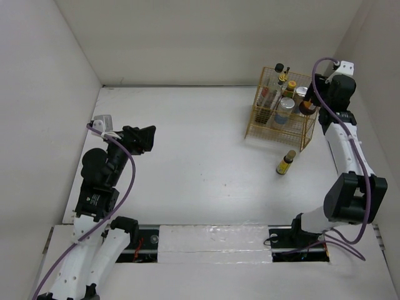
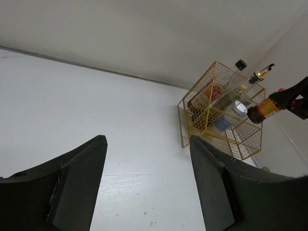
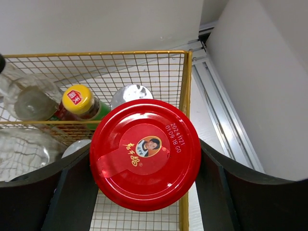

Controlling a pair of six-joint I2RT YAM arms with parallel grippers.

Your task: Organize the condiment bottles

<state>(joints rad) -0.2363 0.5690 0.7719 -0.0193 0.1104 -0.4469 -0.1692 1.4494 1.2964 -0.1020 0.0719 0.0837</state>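
Note:
My right gripper [image 3: 144, 161] is shut on the red-lidded dark jar [image 3: 144, 154], fingers on both its sides, held over the right-hand rim of the yellow wire basket [image 3: 186, 91]. From above, the jar [image 1: 306, 106] hangs at the basket's [image 1: 278, 132] right end. Inside stand a yellow-capped bottle [image 3: 78, 100], a silver-capped shaker [image 3: 131, 94] and a clear bottle [image 3: 29, 98]. One small dark bottle [image 1: 286, 162] stands alone on the table in front of the basket. My left gripper [image 1: 150, 139] hovers open and empty at the table's left [image 2: 148, 144].
White walls enclose the table on three sides; the right wall runs close beside the basket and my right arm [image 1: 340, 144]. A metal track [image 3: 226, 125] lies along the wall's foot. The left wrist view shows the basket [image 2: 198, 89] far off.

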